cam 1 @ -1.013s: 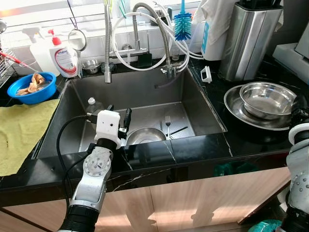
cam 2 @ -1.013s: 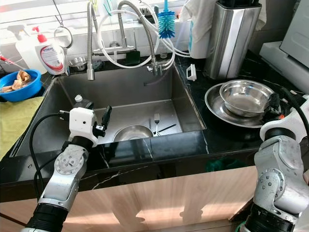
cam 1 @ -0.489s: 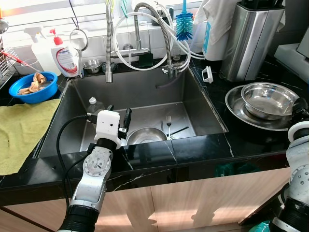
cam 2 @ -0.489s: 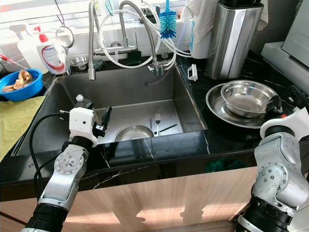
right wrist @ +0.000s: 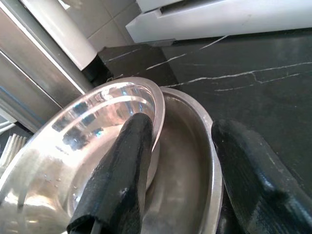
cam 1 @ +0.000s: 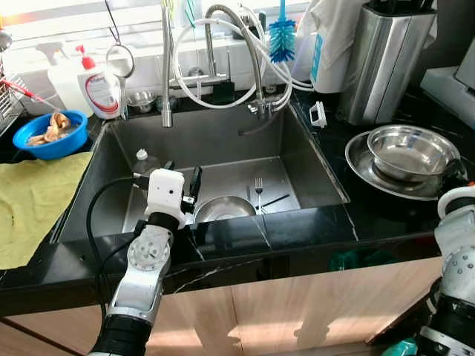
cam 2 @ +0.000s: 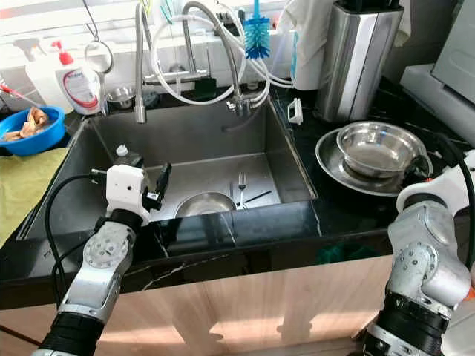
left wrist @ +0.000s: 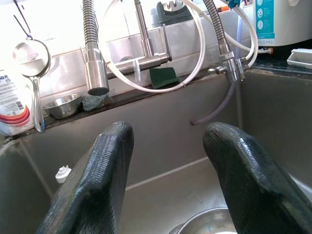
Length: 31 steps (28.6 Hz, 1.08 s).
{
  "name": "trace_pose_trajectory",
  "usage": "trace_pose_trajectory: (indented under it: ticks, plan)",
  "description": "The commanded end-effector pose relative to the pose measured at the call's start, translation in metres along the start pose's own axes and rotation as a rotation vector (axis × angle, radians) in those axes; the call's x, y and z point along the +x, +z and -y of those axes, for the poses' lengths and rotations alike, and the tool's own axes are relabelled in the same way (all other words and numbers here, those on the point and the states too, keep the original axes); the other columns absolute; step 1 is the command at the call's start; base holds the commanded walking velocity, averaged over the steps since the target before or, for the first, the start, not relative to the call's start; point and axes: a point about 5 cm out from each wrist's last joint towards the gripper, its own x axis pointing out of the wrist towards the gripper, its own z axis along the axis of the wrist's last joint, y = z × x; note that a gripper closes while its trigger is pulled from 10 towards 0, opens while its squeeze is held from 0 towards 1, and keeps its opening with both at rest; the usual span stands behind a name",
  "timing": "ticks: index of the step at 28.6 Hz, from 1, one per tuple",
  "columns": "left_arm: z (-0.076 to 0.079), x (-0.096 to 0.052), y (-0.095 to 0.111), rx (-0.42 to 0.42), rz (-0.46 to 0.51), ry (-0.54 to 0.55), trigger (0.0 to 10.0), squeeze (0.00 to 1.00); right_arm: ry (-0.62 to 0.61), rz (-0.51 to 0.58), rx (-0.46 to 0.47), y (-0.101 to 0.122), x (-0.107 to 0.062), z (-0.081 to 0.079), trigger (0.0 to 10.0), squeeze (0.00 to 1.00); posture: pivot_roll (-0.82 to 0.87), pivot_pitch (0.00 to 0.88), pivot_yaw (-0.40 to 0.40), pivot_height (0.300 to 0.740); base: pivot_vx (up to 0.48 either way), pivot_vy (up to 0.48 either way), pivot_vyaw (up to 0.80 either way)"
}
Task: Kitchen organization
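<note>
A steel bowl [cam 1: 412, 150] sits inside a wide steel plate [cam 1: 364, 167] on the black counter right of the sink. My right gripper [right wrist: 180, 180] is open at their near right edge. One of its fingers [right wrist: 122, 175] lies by the bowl's rim, over the plate; the other is outside the plate's rim [right wrist: 214, 161]. In the sink lie a small steel bowl [cam 1: 224, 208], a fork [cam 1: 258, 191] and a small bottle [cam 1: 145, 161]. My left gripper [left wrist: 165, 180] hangs open at the sink's front edge, above that small bowl and holding nothing.
A blue bowl of scraps [cam 1: 48, 133] and a yellow cloth [cam 1: 33, 200] lie on the left counter. A soap bottle [cam 1: 102, 93], faucet hoses [cam 1: 223, 67] and a blue brush [cam 1: 280, 37] line the back. A tall steel canister [cam 1: 386, 59] stands behind the plate.
My right arm has shifted a little at the edge of the steel plate. The left arm and the things in the sink have stayed put.
</note>
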Motion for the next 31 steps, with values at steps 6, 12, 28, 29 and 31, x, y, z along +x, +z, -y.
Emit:
trace_pose_trajectory:
  ticks: [6,12,28,29,31]
  plan:
    - [-0.005,0.001,-0.001,0.013,-0.014,0.013,10.0,0.00,0.032,0.008,0.001,0.006,0.004,-0.012,10.0,0.00,-0.14,0.000,0.081,0.740,0.000,0.000,0.00]
    - [-0.006,0.002,-0.001,0.015,-0.013,0.017,10.0,0.00,0.049,0.022,0.009,0.011,0.006,-0.019,10.0,0.00,-0.14,0.000,0.080,0.740,0.000,0.000,0.00]
    - [-0.006,0.003,0.000,0.016,-0.007,0.020,10.0,0.00,0.019,0.024,0.064,0.012,0.007,-0.023,10.0,0.40,-0.14,0.000,0.080,0.740,0.000,0.000,0.00]
    - [-0.006,0.003,0.000,0.016,-0.007,0.019,10.0,0.00,0.018,0.024,0.068,0.012,0.007,-0.023,10.0,0.77,-0.14,0.000,0.080,0.740,0.000,0.000,0.00]
    - [-0.006,0.003,0.000,0.016,-0.007,0.019,10.0,0.00,0.014,0.007,0.106,0.010,0.007,-0.024,10.0,1.00,-0.14,0.000,0.080,0.740,0.000,0.000,0.00]
